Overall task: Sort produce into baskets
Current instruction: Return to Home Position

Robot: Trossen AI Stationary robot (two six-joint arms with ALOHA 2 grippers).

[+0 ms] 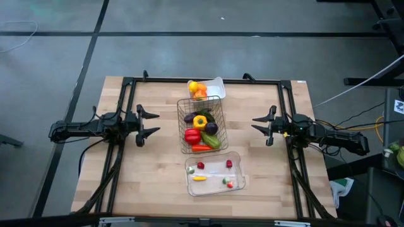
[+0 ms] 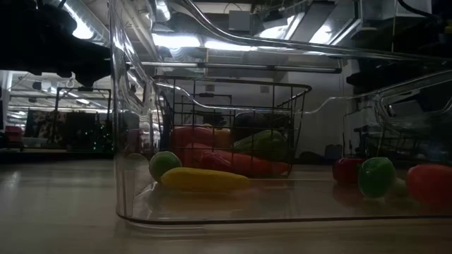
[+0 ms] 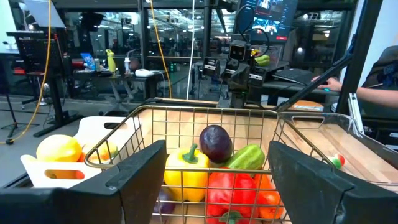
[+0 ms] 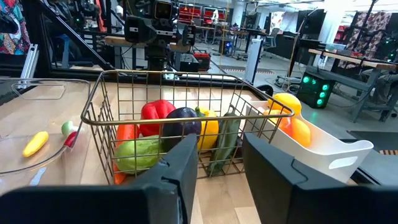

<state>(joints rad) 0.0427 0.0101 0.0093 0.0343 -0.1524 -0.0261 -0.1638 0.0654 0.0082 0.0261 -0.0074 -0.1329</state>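
Note:
Three baskets stand in a row down the table's middle. The wire basket (image 1: 201,129) holds a yellow pepper (image 1: 200,121), red pepper (image 1: 192,135), eggplant (image 1: 211,128), cucumber (image 1: 212,141) and an orange piece. The white tray (image 1: 214,87) behind it holds a lemon (image 1: 193,85) and an orange (image 1: 200,93). The clear tray (image 1: 238,180) in front holds small red, green and yellow pieces (image 2: 203,180). My left gripper (image 1: 150,122) hovers open left of the wire basket, pointing at it. My right gripper (image 1: 259,125) hovers right of it, its fingers a narrow gap apart with nothing between.
Black frame rails (image 1: 126,113) run along the table's left, right and far sides beneath both arms. Bare wood (image 1: 158,170) lies on either side of the baskets. Beyond the table, a person's hand (image 3: 326,81) rests on a desk.

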